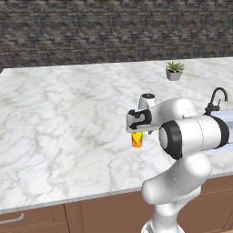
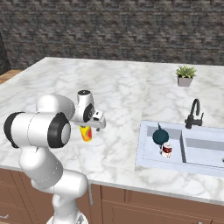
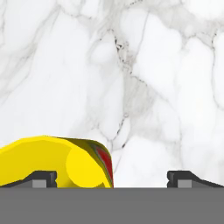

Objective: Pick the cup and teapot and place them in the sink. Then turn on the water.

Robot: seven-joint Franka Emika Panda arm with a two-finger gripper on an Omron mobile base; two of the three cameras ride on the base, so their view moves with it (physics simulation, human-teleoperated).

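- The gripper (image 3: pixel 112 178) hangs just above the cup (image 3: pixel 57 162), its jaws spread wide and holding nothing; in the hand view the cup sits toward the left finger, with clear marble between it and the right one.
- The cup (image 2: pixel 86 133) stands upright on the marble counter (image 1: pixel 59 123), near the front edge and directly under the hand, its orange-red patch showing low on its side.
- To the right on the same counter is the sink (image 2: pixel 151 162), well apart from the cup.
- The teapot (image 2: pixel 160 137) already rests in the small side basin, with a red-and-white can (image 2: pixel 166 150) just in front of it.
- The black faucet (image 2: pixel 194 114) rises at the back rim of the sink, with no stream coming from it.
- Farthest back, a small potted plant (image 2: pixel 185 75) stands on the counter near the dark stone wall (image 1: pixel 113 32).
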